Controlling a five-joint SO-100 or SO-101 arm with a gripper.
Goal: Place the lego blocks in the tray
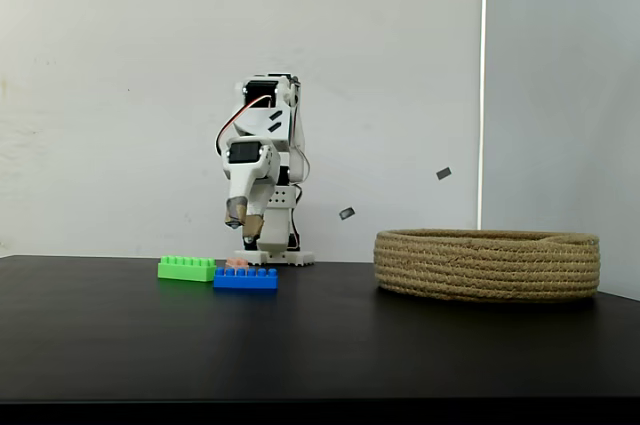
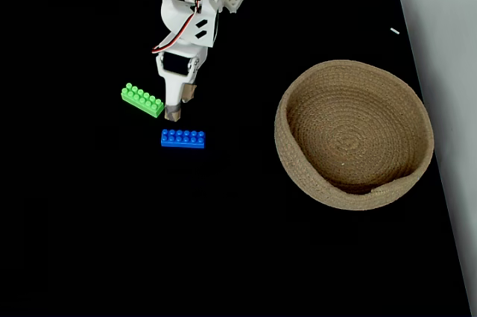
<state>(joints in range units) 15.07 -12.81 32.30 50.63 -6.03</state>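
All three bricks lie on the black table [image 2: 89, 220], well left of the empty basket [image 2: 298, 175]: green brick [image 2: 142, 100], blue brick [image 2: 183, 138], a pink brick [image 1: 237, 263] between them. The gripper [image 2: 177, 108] hangs above them; I cannot tell its opening. It should spread, descend squarely, and pinch across the narrow sides.

A black table [image 2: 89, 242] carries everything here — matte and dark in both fixed views. The rope tray [image 2: 354, 134] sits on it as the landmark, off to the right in the view from above. Well left of the tray lies the blue brick [image 2: 183, 139], flat, studs up. Farther from the tray lies the green brick [image 2: 142, 100], angled. The arm's white base [image 1: 285, 257] stands at the table's far edge — behind the bricks.
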